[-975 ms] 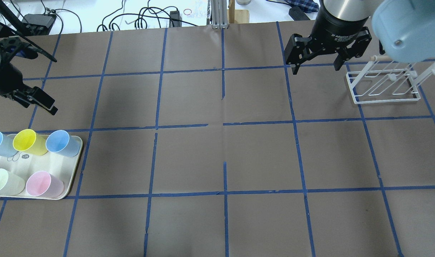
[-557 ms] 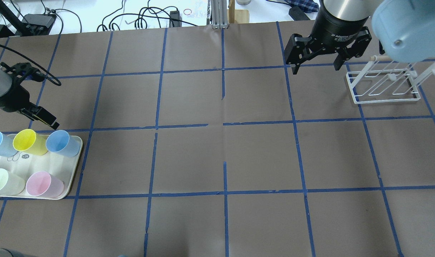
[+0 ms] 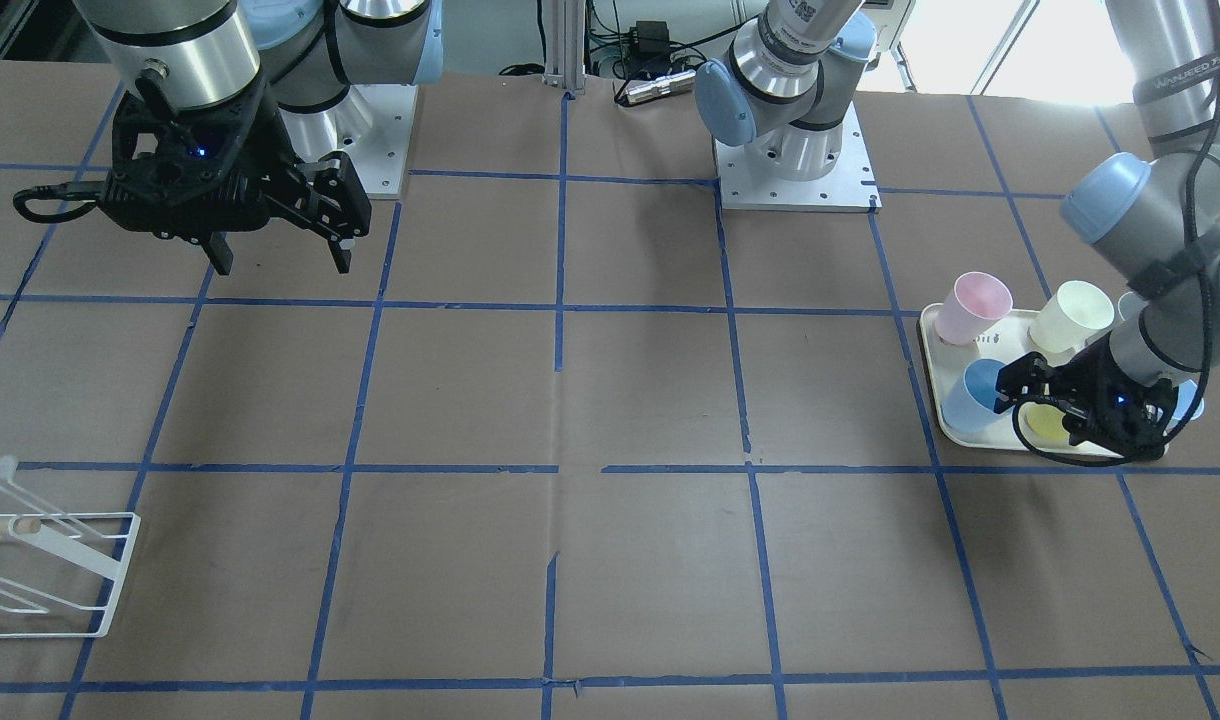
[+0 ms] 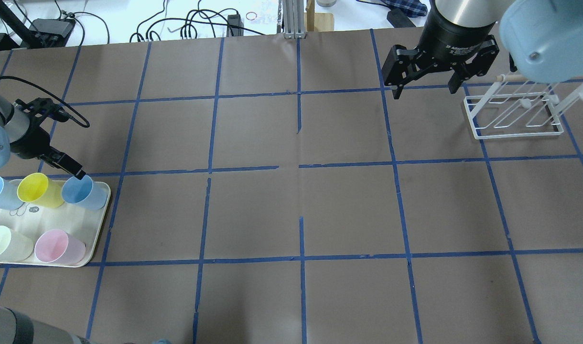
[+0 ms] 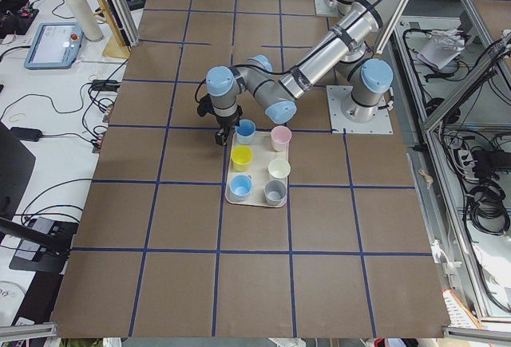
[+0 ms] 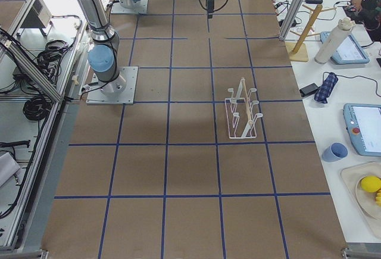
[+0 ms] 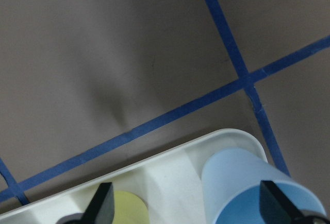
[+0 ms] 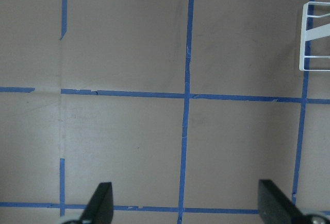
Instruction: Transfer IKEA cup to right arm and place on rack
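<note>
Hovering open left claw (image 4: pixel 70 166) by blue cup (image 4: pixel 83 191) at one o'clock on tray (image 4: pixel 57 222); yet to grip, pass to open right claw (image 4: pixel 423 91), hang on rack (image 4: pixel 518 135).

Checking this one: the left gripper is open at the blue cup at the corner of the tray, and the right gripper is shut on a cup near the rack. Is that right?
Not quite. The right gripper is open and empty near the rack, as the overhead exterior view shows. The left gripper is indeed open at the blue cup at the corner of the tray.
</note>
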